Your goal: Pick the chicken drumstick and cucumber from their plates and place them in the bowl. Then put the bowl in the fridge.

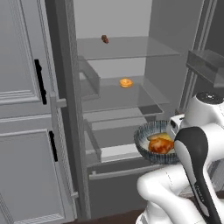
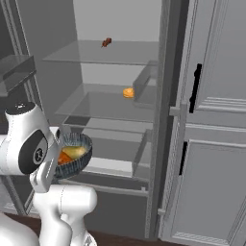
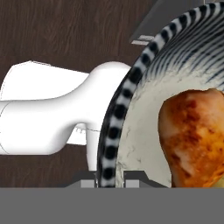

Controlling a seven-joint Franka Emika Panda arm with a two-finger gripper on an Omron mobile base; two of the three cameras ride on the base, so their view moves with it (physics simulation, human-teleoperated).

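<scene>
Fridge [image 1: 118,65]: open, plain grey interior, glass shelves; in the left base view closed panelled cabinet doors with black handles [image 1: 40,81] stand at the left, the cavity in the middle.

Upper shelf [image 1: 127,47]: one small brown item [image 1: 105,39], too small to identify.

Middle shelf [image 1: 118,98]: one small round orange item [image 1: 126,82], near the back.

Door bin [image 1: 205,63]: at upper right, on the open door.

Bowl [image 1: 146,135]: held in the air in front of the lower shelves, just outside the cavity, level, apart from every shelf. Striped dark rim, pale inside.

Contents: drumstick [image 1: 161,145] and cucumber [image 1: 158,137], touching, the cucumber behind.

Gripper [image 3: 109,175]: pressed together on the bowl's rim; in the hand view the rim runs between the two fingertips [image 3: 85,178].

Arm [image 1: 194,153]: white, at the right of the bowl, hiding its right edge.

Floor [image 3: 52,35]: dark wood, below the bowl.
</scene>
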